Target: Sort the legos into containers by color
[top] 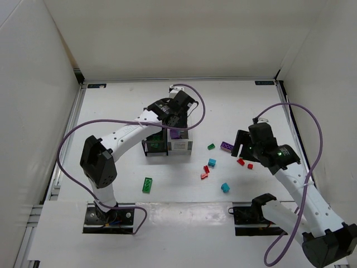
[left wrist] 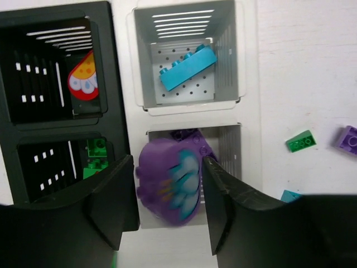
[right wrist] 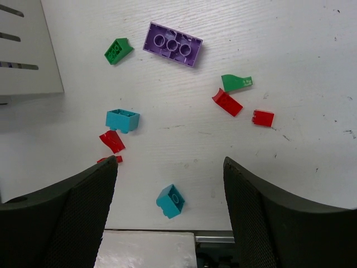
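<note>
The containers (top: 167, 142) sit mid-table as a 2x2 block, black bins (left wrist: 61, 111) left and white bins (left wrist: 228, 61) right. My left gripper (left wrist: 167, 162) hangs open over the near white bin; a blurred round purple piece (left wrist: 167, 187) is loose between its jaws, above purple bricks (left wrist: 187, 135). The far white bin holds a teal brick (left wrist: 187, 67), the black bins a red piece (left wrist: 83, 84) and green bricks (left wrist: 96, 156). My right gripper (right wrist: 170, 162) is open and empty above loose legos: a purple brick (right wrist: 172, 44), teal bricks (right wrist: 170, 201), red bricks (right wrist: 227, 103) and two green ones (right wrist: 118, 51).
One green brick (top: 147, 184) lies alone in front of the bins, left of the other loose pieces. White walls enclose the table on three sides. Purple cables (top: 309, 117) loop from both arms. The arm bases (top: 111, 215) stand on the white strip at the near edge.
</note>
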### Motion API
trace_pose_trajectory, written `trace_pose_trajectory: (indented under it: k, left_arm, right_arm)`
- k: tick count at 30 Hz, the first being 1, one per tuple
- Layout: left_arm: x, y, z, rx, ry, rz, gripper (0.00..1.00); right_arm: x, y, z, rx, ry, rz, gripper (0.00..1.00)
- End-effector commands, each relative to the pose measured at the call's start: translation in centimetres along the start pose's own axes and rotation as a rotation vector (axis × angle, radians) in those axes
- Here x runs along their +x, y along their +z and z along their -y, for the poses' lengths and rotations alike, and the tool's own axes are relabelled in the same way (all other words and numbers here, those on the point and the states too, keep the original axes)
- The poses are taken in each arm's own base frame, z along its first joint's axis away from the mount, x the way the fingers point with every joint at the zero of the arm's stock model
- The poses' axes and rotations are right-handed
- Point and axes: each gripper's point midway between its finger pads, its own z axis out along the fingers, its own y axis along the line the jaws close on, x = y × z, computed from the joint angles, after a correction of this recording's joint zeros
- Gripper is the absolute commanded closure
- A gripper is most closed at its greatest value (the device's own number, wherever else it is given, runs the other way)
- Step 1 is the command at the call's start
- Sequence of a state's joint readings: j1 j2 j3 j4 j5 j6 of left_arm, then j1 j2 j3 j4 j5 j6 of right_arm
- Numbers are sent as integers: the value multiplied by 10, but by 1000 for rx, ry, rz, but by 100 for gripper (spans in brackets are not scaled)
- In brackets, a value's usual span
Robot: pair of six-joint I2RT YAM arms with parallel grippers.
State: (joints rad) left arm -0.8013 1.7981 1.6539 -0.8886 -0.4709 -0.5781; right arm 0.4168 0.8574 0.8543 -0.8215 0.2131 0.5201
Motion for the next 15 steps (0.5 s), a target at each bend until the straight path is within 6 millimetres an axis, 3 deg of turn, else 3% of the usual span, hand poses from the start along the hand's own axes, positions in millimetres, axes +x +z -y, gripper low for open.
trace_pose_trajectory:
  k: [1, 6, 10, 12, 15]
  left_arm:
    - [-19, -14, 11, 77, -21, 57, 35]
    - [-21, -20, 16, 111, -27, 57, 32]
    - [-19, -32, 9, 116, -40, 59, 28]
    - [-20, -48, -3, 122, -63, 79, 22]
    - [-3, -71, -25, 110, -98, 89, 4]
  right_arm:
    - [-7, 3, -8, -47, -14, 15, 21]
    - [-8, 8, -11, -40, -22, 12, 20]
    - [-7, 17, -11, -31, -12, -20, 20]
    - [-8, 22, -14, -40, -1, -36, 20]
    - [-13, 34, -11, -12, 45, -70, 20]
